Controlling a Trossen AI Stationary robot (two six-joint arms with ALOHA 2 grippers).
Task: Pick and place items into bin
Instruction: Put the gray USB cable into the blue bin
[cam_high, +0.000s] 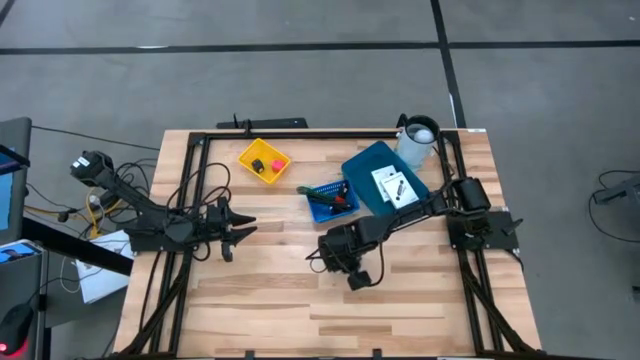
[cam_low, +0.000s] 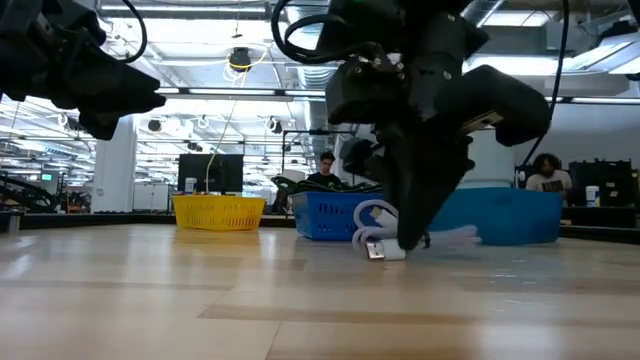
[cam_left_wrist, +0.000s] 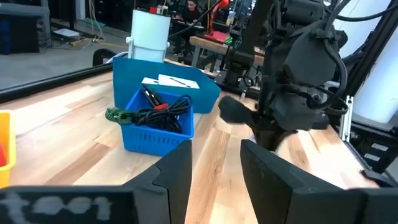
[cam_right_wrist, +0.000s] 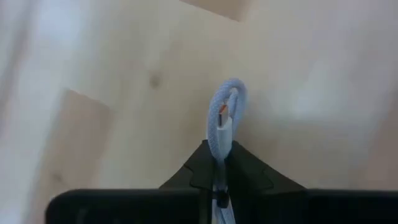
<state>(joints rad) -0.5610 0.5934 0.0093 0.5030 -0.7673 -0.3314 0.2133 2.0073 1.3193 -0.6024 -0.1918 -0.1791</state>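
Near the table's middle, the right gripper (cam_right_wrist: 217, 163) pinched a looped white cable (cam_right_wrist: 224, 118), its loop pointing away from the wrist along the fingers' line. Cords already lay in the blue bin (cam_high: 332, 200); this cable remained. The left gripper (cam_high: 236, 232) waited, fingers narrowly parted.

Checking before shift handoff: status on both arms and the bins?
Right gripper shut on white cable, low over table centre. Left gripper open, idle at left. Small blue bin holds cords. Path clear.
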